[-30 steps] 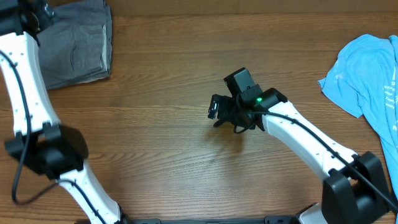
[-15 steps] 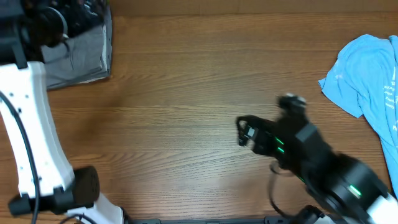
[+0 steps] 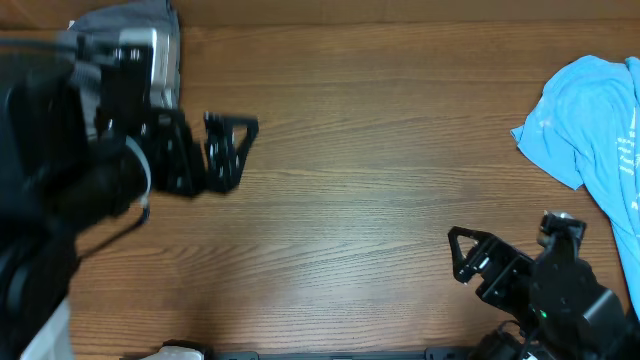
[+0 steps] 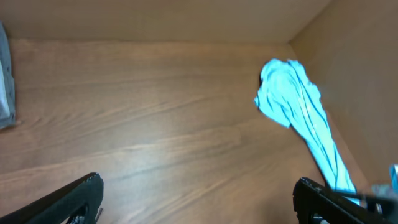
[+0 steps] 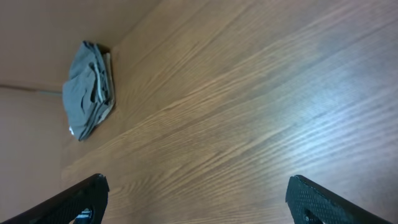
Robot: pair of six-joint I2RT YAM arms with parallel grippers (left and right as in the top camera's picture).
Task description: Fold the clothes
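Note:
Folded mid-grey shorts lie at the table's far left corner, mostly hidden under my left arm; they also show in the right wrist view and as a sliver in the left wrist view. A light-blue T-shirt lies crumpled at the right edge and shows in the left wrist view. My left gripper is open and empty, right of the shorts. My right gripper is open and empty near the front right. Beige shorts are out of view.
The wooden table spreads between the two garments. A wooden wall rises behind the T-shirt on the right. My left arm is blurred in the overhead view.
My right arm has pulled back from the table's middle to the front right. My left arm has swung off the grey shorts toward the right, gripper now over bare wood.

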